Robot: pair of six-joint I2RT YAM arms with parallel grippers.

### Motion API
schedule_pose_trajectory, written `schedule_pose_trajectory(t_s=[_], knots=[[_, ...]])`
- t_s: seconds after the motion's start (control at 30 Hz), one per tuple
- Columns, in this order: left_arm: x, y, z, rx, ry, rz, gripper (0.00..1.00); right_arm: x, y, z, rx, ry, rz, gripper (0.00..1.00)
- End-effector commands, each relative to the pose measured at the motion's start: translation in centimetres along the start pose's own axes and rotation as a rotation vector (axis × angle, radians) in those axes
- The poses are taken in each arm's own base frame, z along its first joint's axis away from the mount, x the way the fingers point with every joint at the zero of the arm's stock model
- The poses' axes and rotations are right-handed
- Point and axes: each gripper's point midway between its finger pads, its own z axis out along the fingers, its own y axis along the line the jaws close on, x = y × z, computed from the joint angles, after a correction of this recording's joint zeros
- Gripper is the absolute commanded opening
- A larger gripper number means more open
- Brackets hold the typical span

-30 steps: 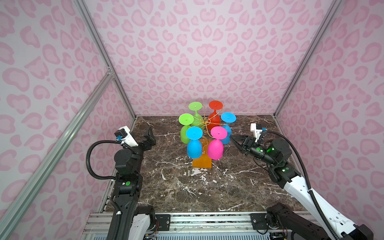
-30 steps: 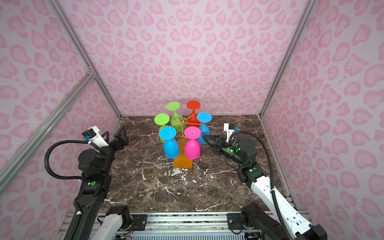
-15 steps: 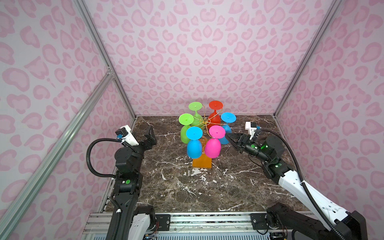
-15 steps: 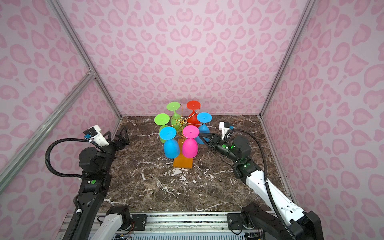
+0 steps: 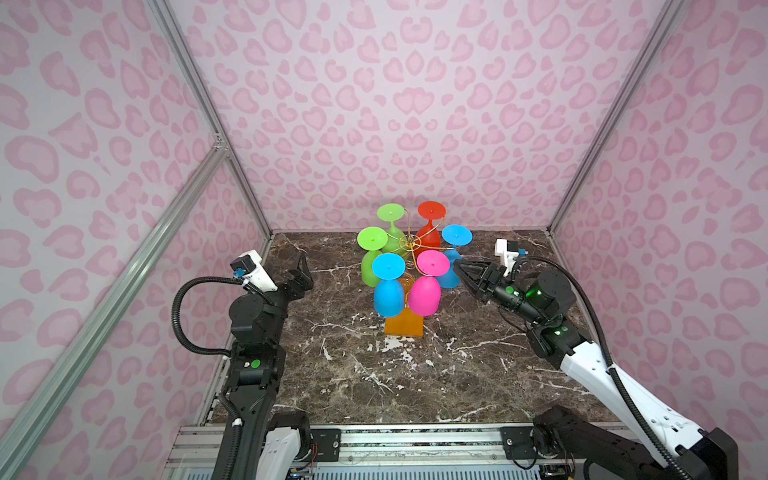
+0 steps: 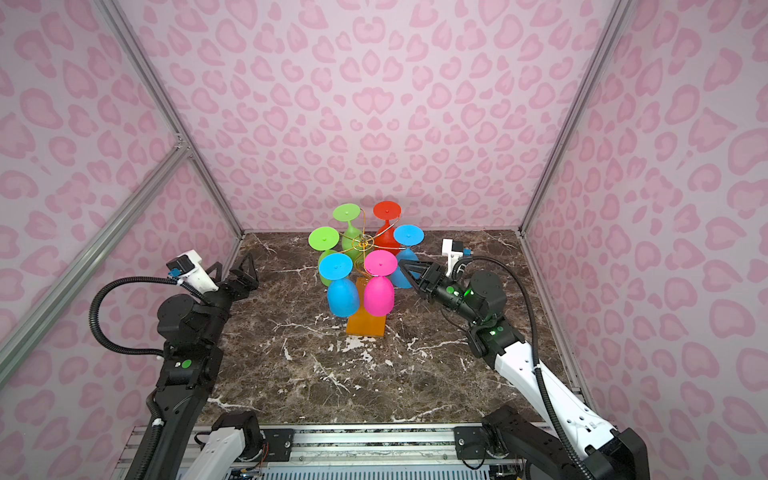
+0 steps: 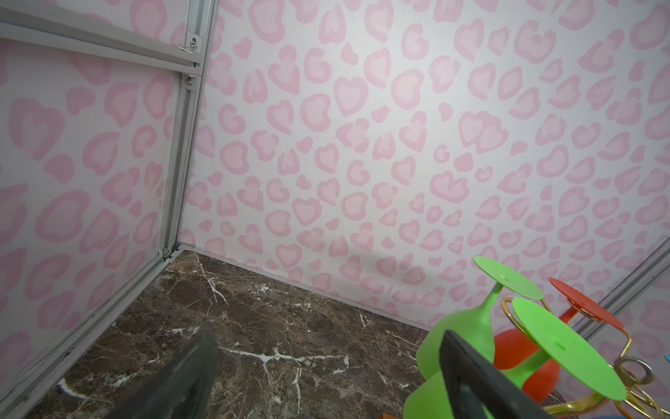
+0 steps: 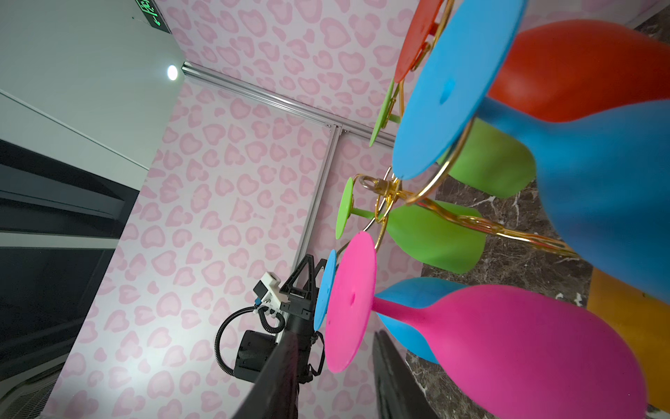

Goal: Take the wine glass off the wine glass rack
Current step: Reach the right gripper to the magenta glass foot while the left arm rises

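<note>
The right tool [image 5: 458, 268] has its jaws part-way apart, leaving a narrow gap with nothing clamped in it. It lies almost level and points in from the bench's right edge. Its tips are just beside the foot of the pink wine glass [image 5: 424, 293] and in front of the bowl of a blue glass [image 5: 451, 282]. In the right wrist view the pink glass's round foot [image 8: 350, 301] stands in line with the gap between the two fingers [image 8: 279, 377]. I cannot tell whether either finger touches it.

The left tool [image 5: 301, 276] is spread wide and holds nothing. It is raised over the bench near the left edge, well apart from the rack.

The wine glass rack [image 5: 409, 242] stands on the bench [image 5: 374, 374] near the middle of the back edge, with its orange-brown base [image 5: 403, 326] reaching toward the centre. Six glasses hang bowl-down from its gold wire arms. The pink one is at the front beside a second blue glass [image 5: 388, 295], two green glasses [image 5: 372, 266] hang on the left, and a red glass [image 5: 430, 237] hangs at the back.
</note>
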Motion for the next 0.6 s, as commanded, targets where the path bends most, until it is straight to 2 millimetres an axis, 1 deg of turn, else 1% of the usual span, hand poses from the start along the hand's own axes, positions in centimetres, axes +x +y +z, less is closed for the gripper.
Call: schedule_pose_trajectory(t_s=[0.0, 0.03, 0.2, 0.43, 0.57], knots=[[-1.1, -0.6, -0.2, 0.022, -0.028, -0.006, 0.97, 0.0, -0.1, 0.4, 0.014, -0.003, -0.014, 0.38], [-0.5, -0.4, -0.1, 0.012, -0.004, -0.009, 0.96, 0.1, -0.1, 0.5, 0.015, -0.001, -0.015, 0.38], [-0.5, -0.3, -0.1, 0.011, -0.002, -0.01, 0.96, 0.3, -0.6, 1.4, 0.048, 0.015, -0.03, 0.37], [-0.4, -0.3, -0.1, 0.01, 0.001, -0.011, 0.96, 0.1, -1.1, 2.3, 0.054, 0.015, -0.018, 0.31], [-0.3, -0.3, 0.0, 0.01, 0.006, -0.014, 0.97, 0.1, -1.2, 2.7, 0.055, 0.02, -0.01, 0.24]])
